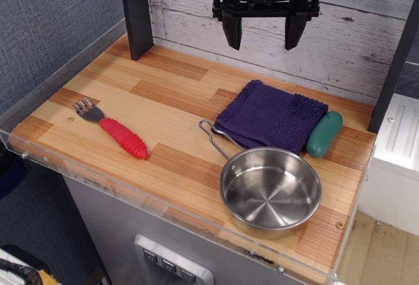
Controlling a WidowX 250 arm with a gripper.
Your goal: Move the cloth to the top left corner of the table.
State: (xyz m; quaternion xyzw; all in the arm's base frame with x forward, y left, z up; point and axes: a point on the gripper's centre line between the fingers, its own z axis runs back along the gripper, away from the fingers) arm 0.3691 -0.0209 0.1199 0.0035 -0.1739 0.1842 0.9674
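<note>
The cloth [273, 117] is seen lying flat at the right of centre of the frame, on the table [163, 88]. Its right edge is touching, or almost touching, the green oblong object [325, 133], and its lower corner lies just beside the rim of the steel pan [270, 190]; the pan handle [216, 137] runs along the lower left edge of the cloth. Whether the handle rests on the cloth cannot be told.

The gripper [265, 33] is held high at the upper middle of the frame, above the cloth and apart from it. Its two fingers are spread wide, and nothing is held between them.

Several risks can be judged from this. If the cloth is dragged and not lifted, the pan handle may be caught and the pan pulled along. If the descent is made too far to the right, the green object may be pushed or pinched together with the cloth. Because the cloth is soft and folded, only the upper layer may be taken, so that it unfolds or slips out on the way to the upper left of the frame. The fork with the red handle [116, 132] at the lower left is well apart from that corner, so it is probably not in danger.
</note>
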